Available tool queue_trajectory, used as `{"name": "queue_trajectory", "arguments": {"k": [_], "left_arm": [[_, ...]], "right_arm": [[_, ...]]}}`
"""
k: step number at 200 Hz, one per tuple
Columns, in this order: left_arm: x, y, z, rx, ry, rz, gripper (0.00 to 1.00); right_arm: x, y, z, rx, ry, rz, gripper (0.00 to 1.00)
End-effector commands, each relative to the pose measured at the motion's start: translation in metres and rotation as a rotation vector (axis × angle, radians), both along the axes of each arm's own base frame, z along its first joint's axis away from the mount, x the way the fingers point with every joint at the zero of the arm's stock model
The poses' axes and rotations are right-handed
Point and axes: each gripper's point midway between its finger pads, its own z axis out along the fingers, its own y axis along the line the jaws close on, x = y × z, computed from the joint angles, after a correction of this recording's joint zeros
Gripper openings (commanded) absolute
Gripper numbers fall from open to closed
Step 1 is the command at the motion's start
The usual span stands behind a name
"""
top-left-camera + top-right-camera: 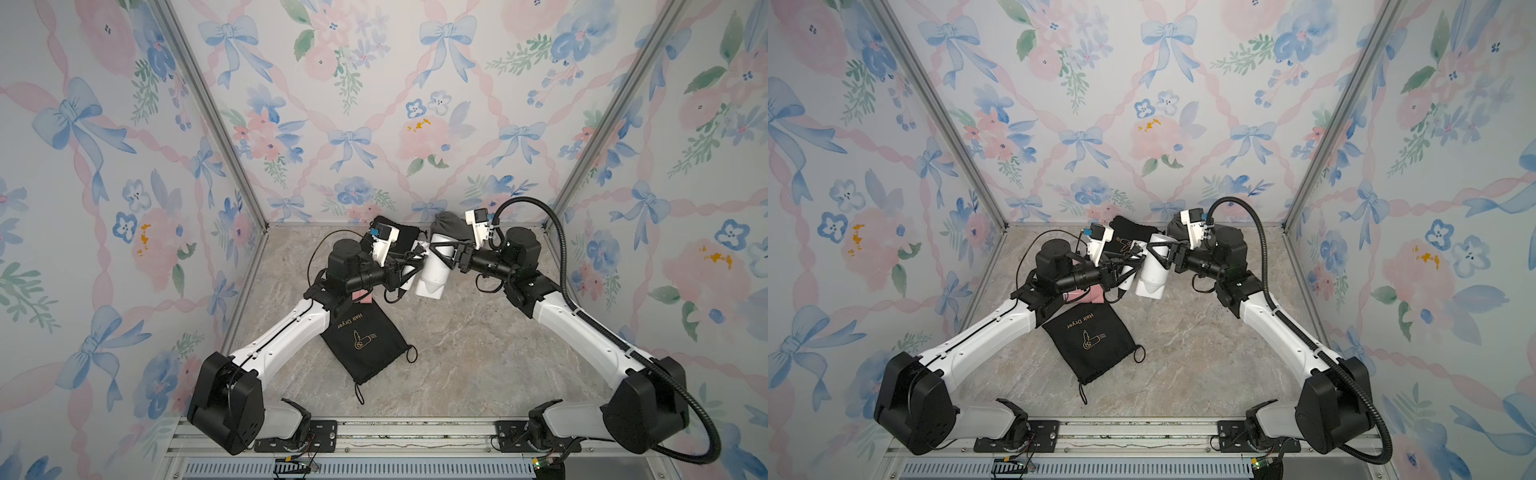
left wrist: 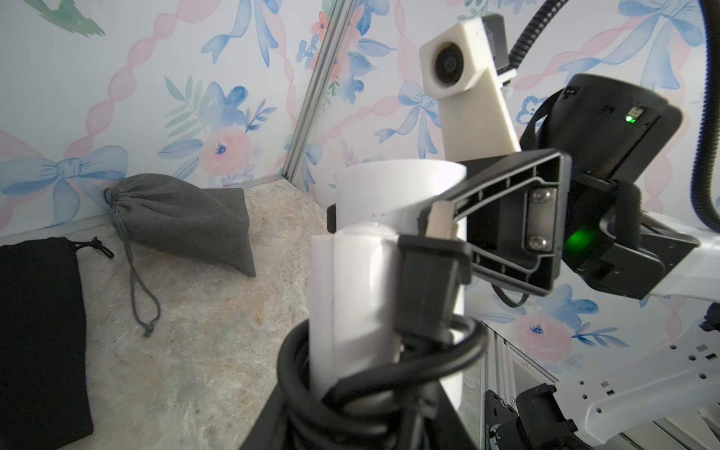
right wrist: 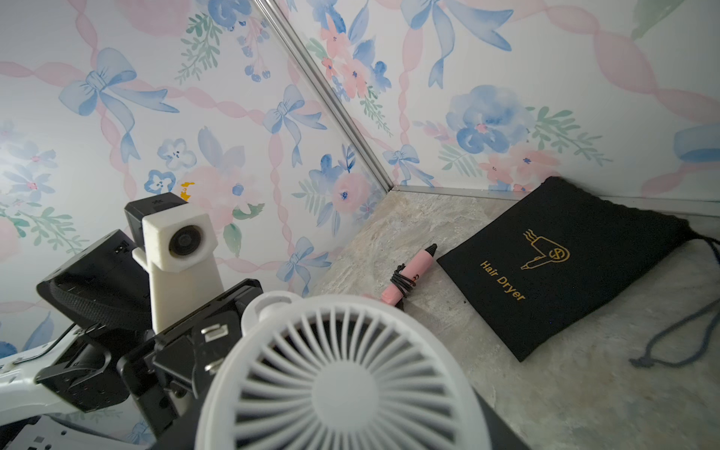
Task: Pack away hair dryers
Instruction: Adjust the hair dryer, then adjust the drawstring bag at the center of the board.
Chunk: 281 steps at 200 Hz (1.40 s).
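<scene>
Marble tabletop (image 1: 478, 353), white hair dryer (image 1: 434, 272) aloft

A black drawstring pouch (image 1: 365, 345) with gold "Hair Dryer" print lies flat on the marbled surface (image 1: 478, 353), nearer the camera than the left pincer (image 1: 420, 257) and well apart from it. A second black pouch (image 3: 545, 269) lies just beyond that pincer, by the back wall. A grey pouch (image 2: 183, 226), bulging and cinched, sits just behind the right pincer (image 1: 434, 254), against the floral wallpaper (image 1: 374, 104).
</scene>
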Motion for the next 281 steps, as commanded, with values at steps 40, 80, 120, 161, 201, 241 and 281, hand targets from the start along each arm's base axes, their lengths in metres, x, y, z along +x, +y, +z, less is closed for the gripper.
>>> {"name": "queue_trajectory", "arguments": {"k": [40, 80, 120, 161, 201, 241, 281], "left_arm": [[0.025, 0.068, 0.01, -0.021, 0.018, 0.281, 0.19], [0.025, 0.056, 0.01, -0.016, 0.02, 0.274, 0.18], [0.027, 0.06, 0.017, -0.018, -0.001, 0.302, 0.18], [0.034, 0.085, 0.012, -0.011, 0.038, 0.389, 0.18], [0.039, 0.121, 0.015, -0.003, 0.062, 0.49, 0.18], [0.045, 0.165, 0.012, 0.013, 0.123, 0.627, 0.19], [0.043, 0.199, -0.009, -0.001, 0.205, 0.709, 0.2]], "right_arm": [[0.075, -0.063, 0.042, 0.189, -0.111, -0.288, 0.75], [0.081, -0.035, 0.048, 0.345, -0.063, -0.228, 0.72], [0.076, -0.037, 0.041, 0.255, -0.082, -0.274, 0.73], [0.049, -0.038, 0.008, -0.007, -0.137, -0.286, 0.73], [0.008, -0.026, -0.05, -0.288, -0.149, -0.234, 0.73], [-0.058, 0.012, -0.11, -0.563, -0.238, -0.062, 0.72], [-0.125, 0.06, -0.166, -0.72, -0.346, 0.158, 0.68]]}}
